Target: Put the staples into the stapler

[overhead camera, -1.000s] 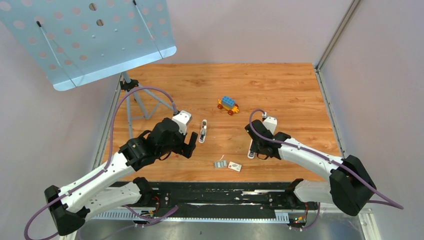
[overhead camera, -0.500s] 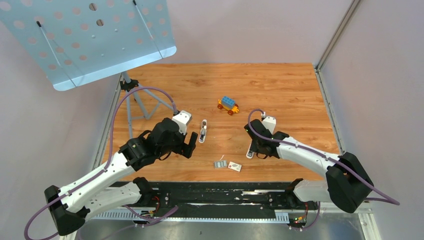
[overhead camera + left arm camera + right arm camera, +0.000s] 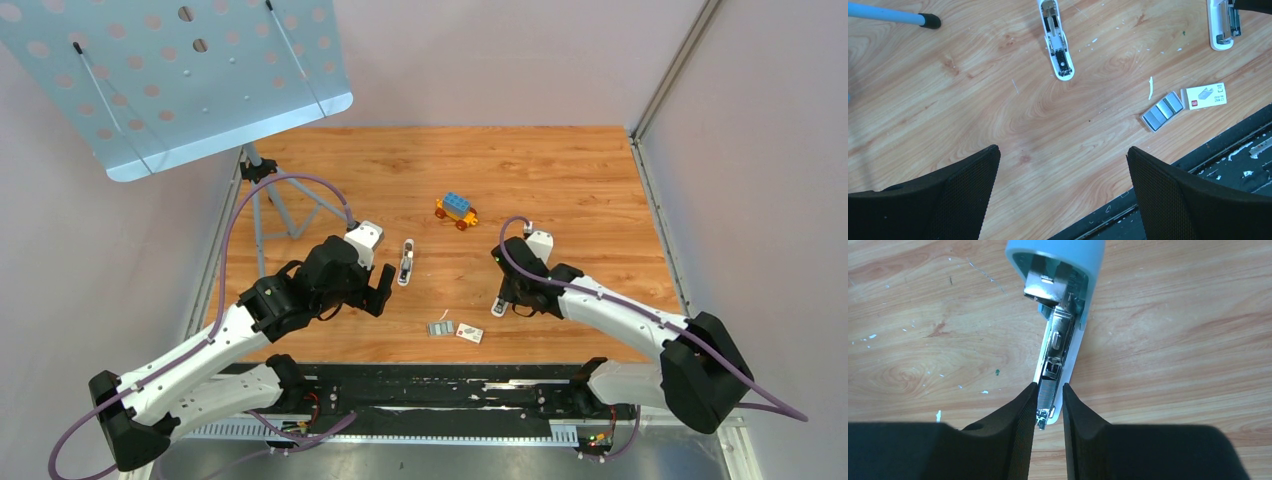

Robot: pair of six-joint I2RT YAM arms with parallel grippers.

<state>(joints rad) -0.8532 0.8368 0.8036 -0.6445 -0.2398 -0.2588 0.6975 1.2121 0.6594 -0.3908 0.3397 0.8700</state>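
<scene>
A stapler with a light-blue top and white base lies opened on the wooden table. My right gripper is part open over the near end of its metal magazine; it also shows in the top view. A second white stapler lies opened near the table's middle, and it shows in the left wrist view. The staples, a small grey ribbed rectangle, lie near the front edge, also in the left wrist view. My left gripper is open and empty, left of the white stapler.
A small white printed box lies right of the staples. A blue and orange toy car stands further back. A blue perforated stand with tripod legs is at the back left. A black rail runs along the front edge.
My right gripper has shifted slightly to the right with the stapler end between its fingers. The left arm has not moved.
</scene>
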